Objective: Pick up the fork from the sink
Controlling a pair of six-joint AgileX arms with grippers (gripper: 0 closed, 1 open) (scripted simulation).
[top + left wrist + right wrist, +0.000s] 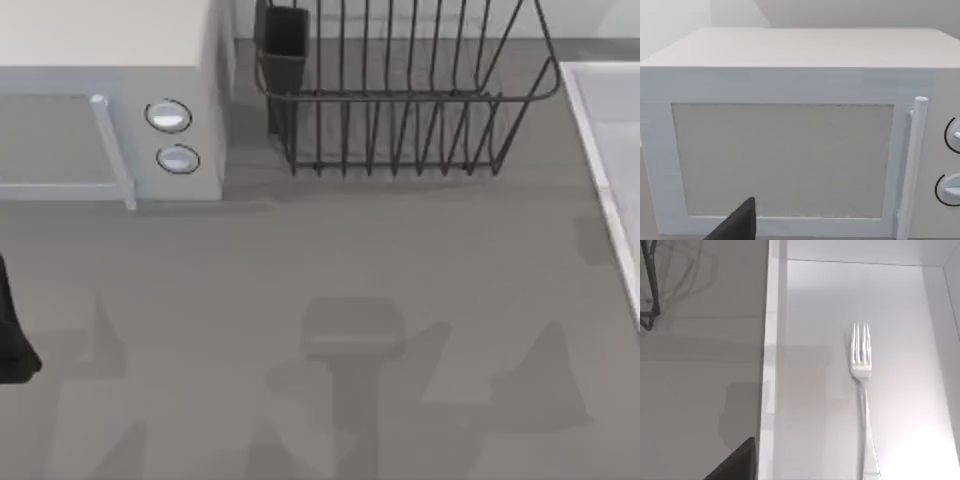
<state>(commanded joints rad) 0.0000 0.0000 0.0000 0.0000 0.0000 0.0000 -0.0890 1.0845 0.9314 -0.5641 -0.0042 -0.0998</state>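
Fork: a shiny silver metal fork [863,390] with four tines and a slim handle lay flat on the floor of the basin, lengthwise along it, apart from both side walls, nothing touching it.
Sink: a light grey-white rectangular sink [603,150] with a pale raised rim sat at the right edge of the grey bench [330,300], seen only in part.
Right pincer: a dark fingertip [735,462] showed over the bench just outside the sink's rim, well apart from the fork; whether it stood wide or narrow, cannot tell.
Left pincer: a dark fingertip [737,225] hung in front of the door of the white box-shaped microwave [790,140]; spread, cannot tell.
Left arm: a dark part [12,335] sat at the bench's left edge.
Microwave: at the far left corner, two round knobs beside its bar handle.
Rack: a dark wire dish rack [400,90] stood along the far edge, between microwave and sink.
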